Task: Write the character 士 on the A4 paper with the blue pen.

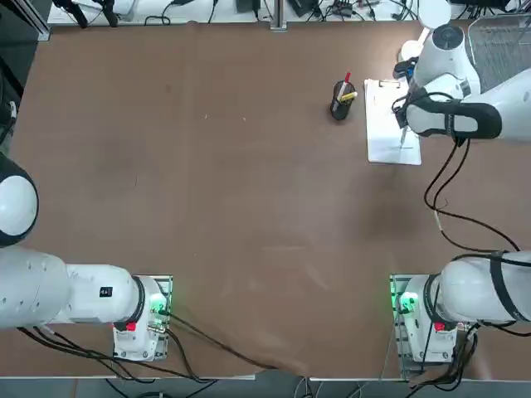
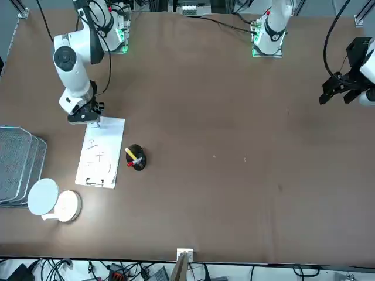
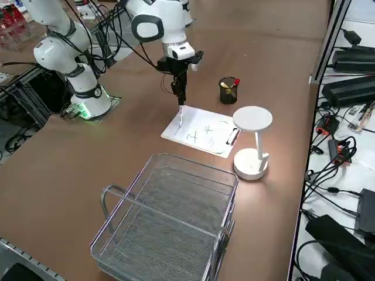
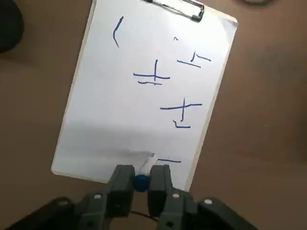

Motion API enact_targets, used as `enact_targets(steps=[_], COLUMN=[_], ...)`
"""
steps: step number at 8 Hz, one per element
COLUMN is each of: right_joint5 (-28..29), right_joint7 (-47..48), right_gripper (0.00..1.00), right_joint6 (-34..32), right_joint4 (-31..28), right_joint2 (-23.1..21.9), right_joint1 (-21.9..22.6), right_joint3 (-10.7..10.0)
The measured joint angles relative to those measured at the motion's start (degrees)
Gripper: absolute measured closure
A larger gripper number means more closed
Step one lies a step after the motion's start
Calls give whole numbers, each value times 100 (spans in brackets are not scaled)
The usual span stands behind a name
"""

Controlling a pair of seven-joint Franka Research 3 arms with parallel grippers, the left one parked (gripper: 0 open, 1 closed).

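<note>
- The A4 paper point(image 4: 144, 91) is seen lying flat on the brown table point(image 1: 207, 207), on the working arm's side at the far end, with a small clip point(image 4: 175, 7) at its short edge away from the robot.
- Several blue marks are already borne by the sheet: a short slanting stroke, and three cross-like figures with bars beneath them, which read as earlier attempts at the character or near it.
- A single short horizontal stroke point(image 4: 169, 161) is seen near the sheet's near edge, just beside the pen tip; it is judged to be the first bar of a fresh 士.
- The blue pen point(image 4: 142, 181) is held upright, its blue end showing between the fingers and its pale tip reaching down to the paper in the wrist view.
- The right gripper point(image 4: 141, 178) is pressed together on the pen, pinching it, and is poised over the sheet's near short edge.
- By this reading, the vertical stroke and the shorter lower bar are left to be drawn; whether the tip is touching the paper cannot be told for certain.
- A dark pen cup point(image 1: 341, 101), with a red-tipped pen and a yellow one in it, stands apart from the sheet's long edge.
- A wire basket point(image 3: 170, 222) and a white lamp point(image 3: 252, 140) stand beyond the sheet's other side.
</note>
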Motion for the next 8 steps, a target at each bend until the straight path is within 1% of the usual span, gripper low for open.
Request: enact_targets(steps=[1, 2, 4, 5, 8], right_joint5=[-43, -160, -431, -471, -480], right_joint7=[-105, -193, -346, -457, -490], right_gripper=[81, 81, 81, 81, 81], right_joint6=[-26, -40, -43, -39, 37], right_joint4=[36, 52, 53, 53, 53], right_joint2=[-15, -28, -30, -30, 38], right_joint1=[-4, -8, -19, -32, -41], right_joint3=[-42, -126, -417, -524, -570])
